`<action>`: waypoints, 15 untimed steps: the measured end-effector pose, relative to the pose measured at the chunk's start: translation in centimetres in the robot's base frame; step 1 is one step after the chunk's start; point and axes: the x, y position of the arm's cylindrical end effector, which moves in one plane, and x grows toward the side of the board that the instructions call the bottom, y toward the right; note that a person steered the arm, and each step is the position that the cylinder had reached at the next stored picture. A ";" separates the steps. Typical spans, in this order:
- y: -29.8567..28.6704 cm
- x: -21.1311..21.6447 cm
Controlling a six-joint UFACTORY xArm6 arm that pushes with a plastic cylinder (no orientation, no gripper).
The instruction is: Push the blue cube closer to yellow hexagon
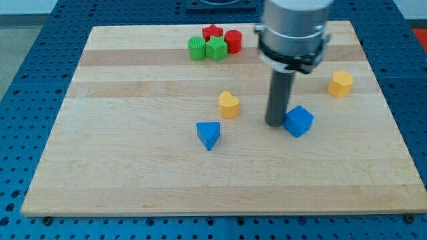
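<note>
The blue cube (299,121) lies right of the board's middle. The yellow hexagon (340,84) lies up and to the right of it, near the board's right edge. My tip (275,124) rests on the board just left of the blue cube, touching or nearly touching its left side. The arm's grey body (293,30) hangs above, at the view's top.
A yellow heart-shaped block (229,105) lies left of my tip. A blue triangular block (209,135) lies lower left. At the board's top middle sit a green cylinder (196,48), a green star (215,48), a red star (212,31) and a red cylinder (233,41).
</note>
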 end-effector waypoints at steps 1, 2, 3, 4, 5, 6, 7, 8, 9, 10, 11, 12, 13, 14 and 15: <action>0.0 1.7; -0.5 5.7; 0.5 7.9; 2.6 -1.0; 3.1 -6.0; 3.2 -5.5; 3.2 0.5; 3.3 5.9; 6.4 2.2; 7.1 -0.6; 7.1 -0.6; 6.0 -1.0; 5.0 0.1; 4.1 0.8; 5.8 -2.0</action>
